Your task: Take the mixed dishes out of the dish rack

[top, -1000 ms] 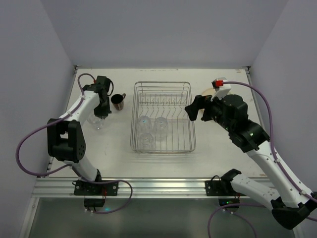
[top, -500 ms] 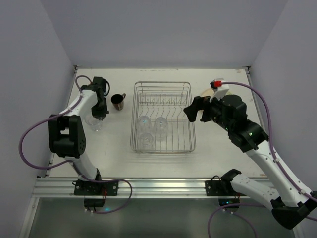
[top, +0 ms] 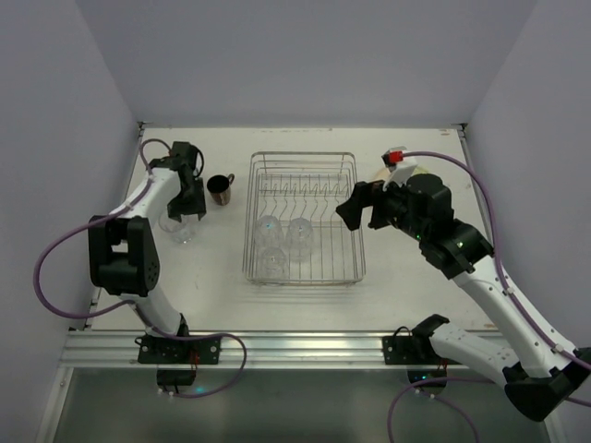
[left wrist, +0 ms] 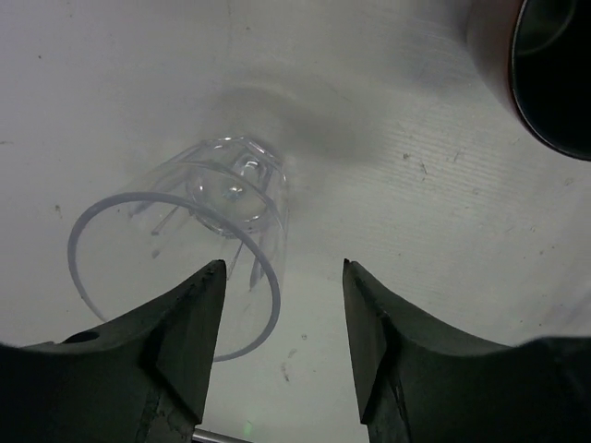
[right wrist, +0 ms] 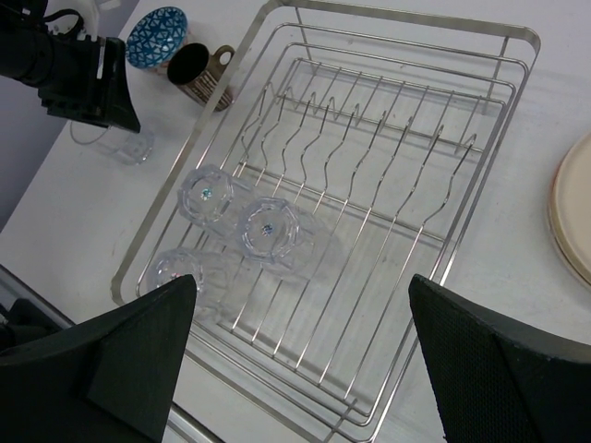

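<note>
Left of dish rack (top: 303, 218) | left gripper (left wrist: 283, 277) apart above upright glass (left wrist: 231, 185) | right gripper (right wrist: 302, 286) apart over dish rack

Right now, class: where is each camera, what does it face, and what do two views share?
Top external: above, behind the bases, looking down; left arm, right arm, dish rack.
Left wrist: faces down at a clear glass; own fingers below.
Right wrist: faces down into the dish rack; own fingers at bottom corners.
Shared: both wrist views show that glass and mug.
</note>
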Action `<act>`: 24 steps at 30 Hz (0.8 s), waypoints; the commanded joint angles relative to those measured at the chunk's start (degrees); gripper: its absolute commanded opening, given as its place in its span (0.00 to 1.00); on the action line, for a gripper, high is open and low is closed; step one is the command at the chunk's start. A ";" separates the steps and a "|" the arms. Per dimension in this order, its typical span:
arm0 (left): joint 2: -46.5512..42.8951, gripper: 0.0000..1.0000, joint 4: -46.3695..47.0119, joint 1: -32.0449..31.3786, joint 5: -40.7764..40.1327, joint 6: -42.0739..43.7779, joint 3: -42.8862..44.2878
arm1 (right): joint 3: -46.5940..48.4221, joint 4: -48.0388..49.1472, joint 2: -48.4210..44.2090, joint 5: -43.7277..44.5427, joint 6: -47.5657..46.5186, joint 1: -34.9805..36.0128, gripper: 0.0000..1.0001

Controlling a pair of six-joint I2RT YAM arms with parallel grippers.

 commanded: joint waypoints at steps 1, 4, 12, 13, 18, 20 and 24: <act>-6.45 0.58 0.59 0.30 0.89 1.48 0.32 | 0.78 0.52 0.58 -2.65 -0.93 -0.13 0.99; -12.15 1.00 0.41 -0.48 1.42 2.09 0.84 | 0.07 0.78 2.51 -9.56 0.48 -0.04 0.99; -38.69 1.00 15.76 -3.65 4.05 0.69 -8.18 | 6.22 -5.19 14.81 4.46 4.00 13.40 0.99; -45.43 1.00 18.92 -3.65 7.02 1.04 -14.12 | 6.66 -4.58 16.74 4.81 3.48 13.58 0.99; -58.14 1.00 29.23 -3.74 14.06 1.22 -26.56 | 9.48 -3.61 21.67 2.53 -6.62 13.76 0.99; -61.13 1.00 30.11 -3.74 14.78 1.31 -30.34 | 10.88 -3.35 24.57 2.53 -10.91 13.67 0.99; -62.64 1.00 30.29 -3.74 16.36 1.66 -32.91 | 15.71 -6.32 31.77 2.96 -12.35 13.76 0.99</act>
